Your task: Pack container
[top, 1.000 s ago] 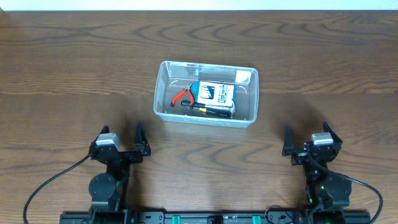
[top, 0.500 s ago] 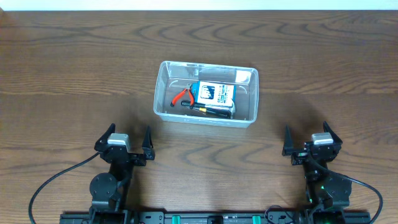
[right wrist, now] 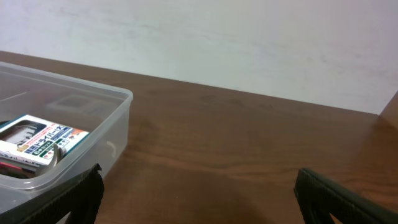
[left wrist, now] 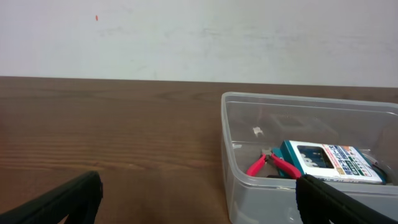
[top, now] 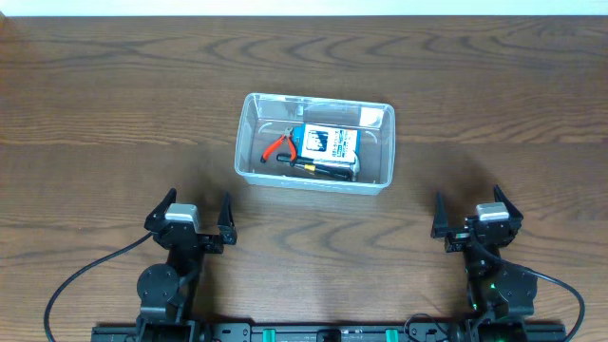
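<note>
We see the clear container (top: 313, 181) just above the middle of the overhead frame, resting on the wooden tabletop (top: 114, 114). Inside it lie a blue-and-white box (top: 328, 142), red-handled pliers (top: 278, 146) and a black tool (top: 328, 170). The left pincer (top: 199, 197) sits lower left and the right pincer (top: 466, 193) lower right. Both are spread wide, pinching nothing, well apart from the container.
</note>
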Motion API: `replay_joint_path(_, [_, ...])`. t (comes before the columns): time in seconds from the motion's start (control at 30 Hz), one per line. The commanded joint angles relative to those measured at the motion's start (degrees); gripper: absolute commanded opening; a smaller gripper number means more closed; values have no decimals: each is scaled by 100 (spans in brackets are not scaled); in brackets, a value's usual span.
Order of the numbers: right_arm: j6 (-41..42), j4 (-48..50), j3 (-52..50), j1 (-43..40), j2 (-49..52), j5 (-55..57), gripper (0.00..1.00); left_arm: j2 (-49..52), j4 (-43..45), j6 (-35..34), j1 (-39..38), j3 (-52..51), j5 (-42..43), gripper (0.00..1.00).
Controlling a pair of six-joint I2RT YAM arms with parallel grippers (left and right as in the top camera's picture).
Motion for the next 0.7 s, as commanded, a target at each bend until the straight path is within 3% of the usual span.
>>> replay_joint_path(0.0, [101,-24,-13,44,-52,37,99,-48,-219,15,-24,-79,243,98])
replay_joint_path(0.67, [101,-24,-13,44,-52,37,99,-35,-219,15,111,-79,229,98])
